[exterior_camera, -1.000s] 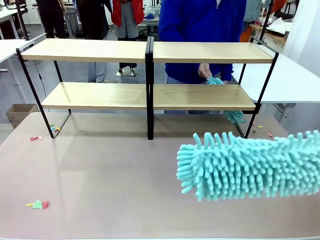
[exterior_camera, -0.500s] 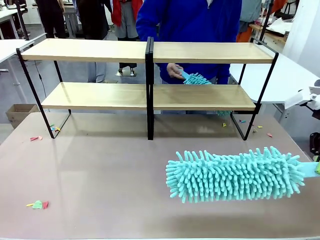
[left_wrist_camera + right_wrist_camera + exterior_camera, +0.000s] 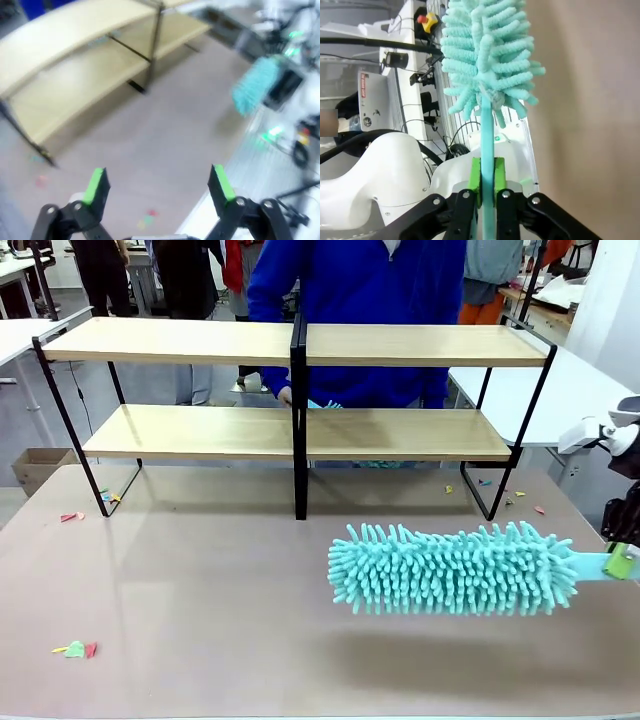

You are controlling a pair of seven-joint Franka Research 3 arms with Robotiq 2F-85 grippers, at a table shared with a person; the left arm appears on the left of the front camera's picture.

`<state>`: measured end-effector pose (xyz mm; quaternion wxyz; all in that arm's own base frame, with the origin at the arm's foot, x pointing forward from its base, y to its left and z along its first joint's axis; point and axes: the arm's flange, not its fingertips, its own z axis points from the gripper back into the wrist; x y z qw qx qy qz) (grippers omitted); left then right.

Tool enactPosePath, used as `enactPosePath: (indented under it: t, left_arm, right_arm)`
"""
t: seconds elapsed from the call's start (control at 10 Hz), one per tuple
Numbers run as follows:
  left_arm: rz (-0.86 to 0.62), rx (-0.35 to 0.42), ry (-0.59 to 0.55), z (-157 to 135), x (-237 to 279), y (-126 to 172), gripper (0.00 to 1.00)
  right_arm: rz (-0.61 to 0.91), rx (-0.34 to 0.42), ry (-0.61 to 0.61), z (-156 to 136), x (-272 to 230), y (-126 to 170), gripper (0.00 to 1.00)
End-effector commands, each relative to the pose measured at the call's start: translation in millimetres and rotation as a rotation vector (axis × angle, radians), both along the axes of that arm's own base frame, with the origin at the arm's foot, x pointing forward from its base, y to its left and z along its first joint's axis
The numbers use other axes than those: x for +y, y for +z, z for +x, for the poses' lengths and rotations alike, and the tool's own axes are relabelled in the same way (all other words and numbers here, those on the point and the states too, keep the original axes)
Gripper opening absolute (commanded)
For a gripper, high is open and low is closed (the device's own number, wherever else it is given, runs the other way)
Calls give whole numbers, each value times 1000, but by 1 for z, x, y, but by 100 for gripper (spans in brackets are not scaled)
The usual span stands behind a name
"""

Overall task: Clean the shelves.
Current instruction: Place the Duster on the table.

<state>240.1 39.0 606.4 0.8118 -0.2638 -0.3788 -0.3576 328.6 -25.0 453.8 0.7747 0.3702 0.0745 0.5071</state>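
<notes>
The shelves [image 3: 300,430] stand across the far half of the table, two light-wood boards in a black frame; the left wrist view has them [image 3: 75,75] at top left. My right gripper [image 3: 620,562] at the right edge is shut on the handle of a teal fluffy duster [image 3: 450,570], which lies level above the table, head pointing left, well short of the rack. In the right wrist view the pads [image 3: 487,182] clamp the thin teal handle below the duster head [image 3: 487,55]. My left gripper [image 3: 159,184] hangs open and empty high above the table. Behind the rack, a person's hand [image 3: 287,395] holds a second teal duster [image 3: 322,403] at the lower board.
Paper scraps lie on the brown table at front left [image 3: 75,649], by the rack's left foot [image 3: 68,516] and by its right foot [image 3: 510,498]. A white table [image 3: 590,400] adjoins at the right. A cardboard box [image 3: 35,465] sits on the floor at left.
My right gripper has carried the duster away from the camera and a little left, levelling it. The person's hand has swept its duster leftward along the lower board to the centre post.
</notes>
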Motion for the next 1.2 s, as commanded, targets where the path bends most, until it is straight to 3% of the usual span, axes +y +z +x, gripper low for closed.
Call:
enactPosePath:
  t: [0.0,0.1,0.2,0.3,0.5,0.6,0.7,1.0,1.1]
  left_arm:
    - [22,532,-55,-21,24,-22,100]
    - [-8,671,47,-22,40,-39,100]
    - [128,628,224,-15,53,-37,100]
    - [-20,336,-33,-21,14,-37,100]
    - [-20,336,-33,-21,14,-37,100]
    - [10,427,44,-24,32,-46,100]
    - [-49,607,-13,-9,24,-77,100]
    - [-213,914,60,12,23,-158,100]
    - [-326,946,37,16,20,-183,100]
  right_arm:
    - [29,13,-74,15,4,-13,12]
    - [33,28,-91,15,3,-19,12]
    - [9,5,-20,6,1,-7,12]
    - [9,5,-20,6,1,-7,12]
    - [12,18,-38,11,1,-14,12]
    - [-11,94,-76,25,9,-29,12]
    - [7,162,-83,43,10,-57,12]
    - [101,197,-185,75,7,-92,12]
    - [102,206,-200,83,5,-97,12]
